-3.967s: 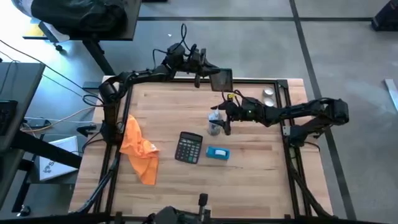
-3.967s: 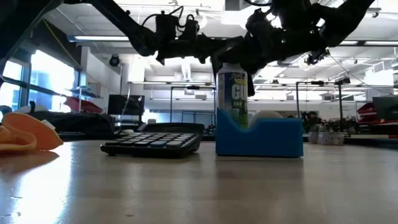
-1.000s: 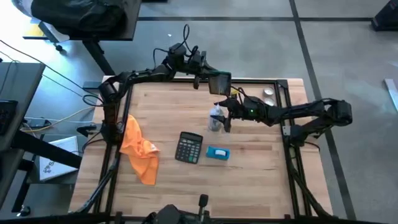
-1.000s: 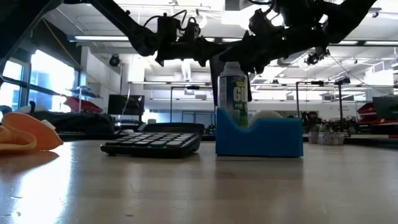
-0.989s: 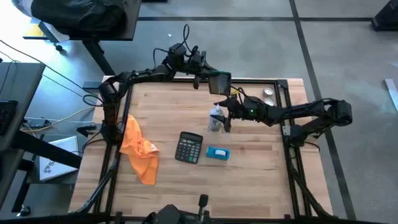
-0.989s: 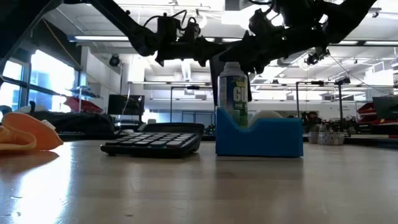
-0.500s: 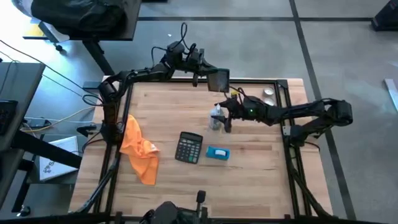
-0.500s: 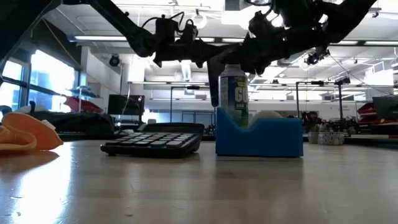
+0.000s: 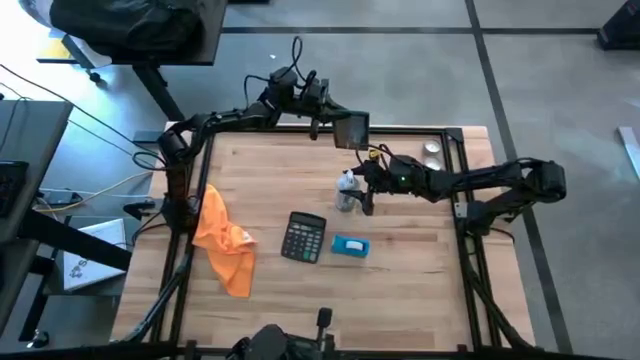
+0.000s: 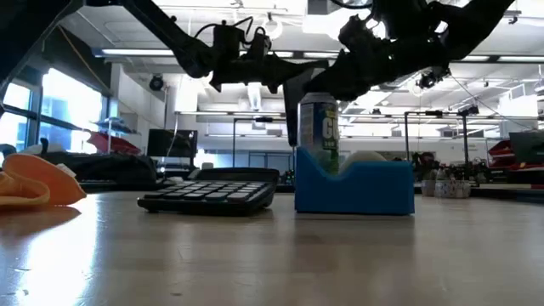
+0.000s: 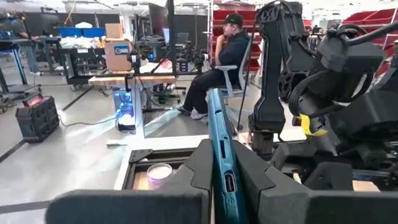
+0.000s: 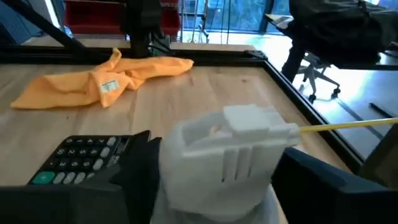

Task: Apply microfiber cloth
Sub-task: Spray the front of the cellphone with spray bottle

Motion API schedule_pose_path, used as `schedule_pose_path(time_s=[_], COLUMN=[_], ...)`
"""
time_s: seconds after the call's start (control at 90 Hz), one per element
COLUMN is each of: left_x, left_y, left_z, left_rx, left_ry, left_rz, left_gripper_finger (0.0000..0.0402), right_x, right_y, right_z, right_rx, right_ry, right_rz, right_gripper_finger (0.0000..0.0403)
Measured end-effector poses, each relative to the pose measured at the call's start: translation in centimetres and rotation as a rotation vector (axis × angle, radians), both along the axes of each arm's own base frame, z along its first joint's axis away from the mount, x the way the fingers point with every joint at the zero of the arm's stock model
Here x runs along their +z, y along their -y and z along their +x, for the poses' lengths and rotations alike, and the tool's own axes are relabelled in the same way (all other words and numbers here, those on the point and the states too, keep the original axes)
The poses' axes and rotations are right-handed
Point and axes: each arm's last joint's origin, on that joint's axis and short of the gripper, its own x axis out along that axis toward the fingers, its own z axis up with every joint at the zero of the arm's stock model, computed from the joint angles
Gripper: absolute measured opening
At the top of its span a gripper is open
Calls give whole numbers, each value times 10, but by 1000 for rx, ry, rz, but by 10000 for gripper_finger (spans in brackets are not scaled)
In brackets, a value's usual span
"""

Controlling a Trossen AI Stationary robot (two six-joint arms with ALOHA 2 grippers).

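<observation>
Pincer fingers of the right arm (image 9: 358, 192) clamp the white-capped spray bottle (image 12: 233, 152) from both sides, arm stretched low across the surface (image 9: 420, 270). Just beyond it lie the black calculator (image 9: 304, 238) and blue box (image 9: 349, 246); the microfiber cloth (image 9: 223, 238) sits farther off, crumpled at the surface's left edge. Left pincer (image 9: 340, 128), raised at the far edge, grips a teal slab (image 11: 219, 152) edge-on.

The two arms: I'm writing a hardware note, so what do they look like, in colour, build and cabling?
Both arms are black, built of slim jointed segments with loose black cables. The left arm carries cable loops near its wrist. The right arm shows a yellow cable near its wrist. Each ends in blocky dark fingers.
</observation>
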Motion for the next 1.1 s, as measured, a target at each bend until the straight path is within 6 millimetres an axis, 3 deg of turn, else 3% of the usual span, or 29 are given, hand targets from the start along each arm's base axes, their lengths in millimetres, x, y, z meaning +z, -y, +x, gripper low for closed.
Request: schedule_pose_path(time_s=[0.111,0.467,0.644,0.889,1.1], left_x=[0,0,2,26,20], left_y=[0,0,-2,-7,-12], left_z=[0,0,0,-9,-12], left_rx=[-1,-2,44,67,89], left_ry=[0,-2,21,204,143], left_rz=[1,-1,18,39,-25], left_gripper_finger=[10,10,10,10,10], right_x=[-1,4,9,1,5], right_y=[0,6,6,6,5], right_z=[0,-8,-14,-8,-11], right_rx=[9,-104,-154,-141,-132], right_ry=[-12,-32,-21,-49,-42], right_rz=[7,18,48,71,39], right_gripper_finger=[168,167,174,171,212])
